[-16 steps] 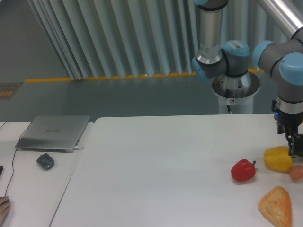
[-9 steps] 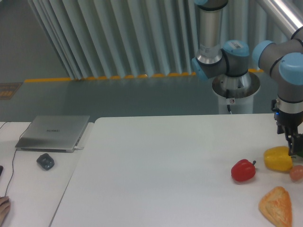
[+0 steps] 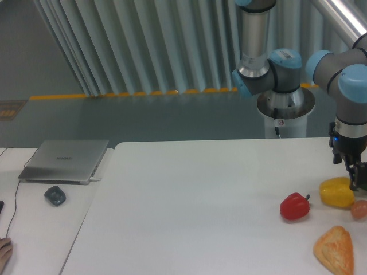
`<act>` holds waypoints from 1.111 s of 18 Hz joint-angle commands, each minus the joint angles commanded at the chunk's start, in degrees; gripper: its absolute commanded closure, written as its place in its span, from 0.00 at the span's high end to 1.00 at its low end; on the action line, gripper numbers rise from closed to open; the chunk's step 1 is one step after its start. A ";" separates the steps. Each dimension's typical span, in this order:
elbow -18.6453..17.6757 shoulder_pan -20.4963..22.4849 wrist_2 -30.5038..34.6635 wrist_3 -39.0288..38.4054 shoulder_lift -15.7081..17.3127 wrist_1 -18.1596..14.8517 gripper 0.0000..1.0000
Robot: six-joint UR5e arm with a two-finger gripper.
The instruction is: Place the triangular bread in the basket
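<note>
The single fixed camera shows the triangular bread [image 3: 334,250] lying flat on the white worktop [image 3: 189,212] at the lower right corner, untouched and partly cut by the frame edge. The gripper [image 3: 359,176] hangs at the far right edge, just behind the yellow pepper [image 3: 336,192] and well apart from the bread; its fingers are spread. A red pepper [image 3: 295,206] sits near the bread's upper left, and a small pinkish item [image 3: 359,209] lies between the yellow pepper and the bread. No basket is visible.

Judging from this, the reach toward the bread is in hand, with nothing grasped. The next move calls for travelling toward the camera over the yellow pepper, then descending on the flat pastry without nudging its neighbours.
</note>
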 joint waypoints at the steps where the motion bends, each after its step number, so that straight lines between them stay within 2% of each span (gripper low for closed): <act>1: 0.52 -0.35 0.00 -2.02 -0.61 0.26 1.00; 3: 1.75 -2.36 -0.53 -4.84 -2.45 1.05 1.00; 6: 2.99 -5.01 -0.44 -12.75 -4.74 4.64 1.00; 7: 3.25 -5.36 -0.44 -13.11 -5.79 6.23 1.00; 11: 4.66 -5.89 -0.44 -13.12 -8.26 7.55 1.00; 14: 5.80 -5.89 -0.44 -13.21 -10.36 11.33 1.00; 20: 7.64 -6.60 -0.18 -13.56 -13.97 14.76 1.00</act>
